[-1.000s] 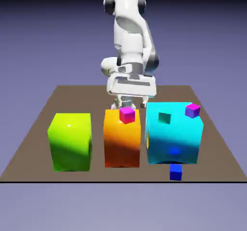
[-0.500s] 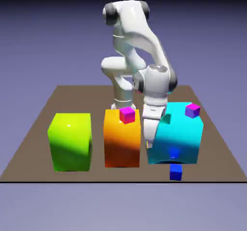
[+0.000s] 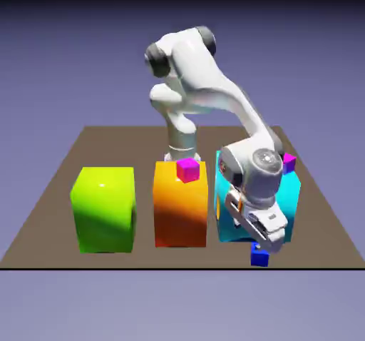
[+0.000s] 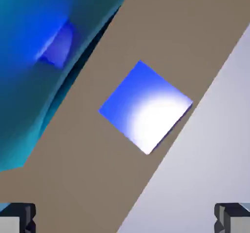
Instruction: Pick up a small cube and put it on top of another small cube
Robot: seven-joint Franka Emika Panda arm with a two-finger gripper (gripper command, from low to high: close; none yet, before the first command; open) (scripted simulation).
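Observation:
The small dark-blue cube (image 3: 260,258) lies on the brown table just in front of the big cyan block (image 3: 291,205), close to the table's front edge. My gripper (image 3: 258,246) hangs right above it, open and holding nothing. In the hand view the blue cube (image 4: 145,106) shows as a glossy tilted square ahead of the gripper (image 4: 125,220), whose grey fingertips (image 4: 17,217) stand wide apart at the bottom corners. A small magenta cube (image 3: 188,169) sits on the orange block (image 3: 180,211). A small purple cube (image 3: 289,163) on the cyan block is partly hidden by the arm.
A big lime-green block (image 3: 104,208) stands at the exterior view's left, beside the orange one. The cyan block (image 4: 39,56) fills the hand view's upper left. The table's front edge (image 4: 166,178) runs diagonally just past the blue cube.
The arm has swung from behind the blocks, over the cyan block, and down in front of it to just above the blue cube. The gripper stayed open.

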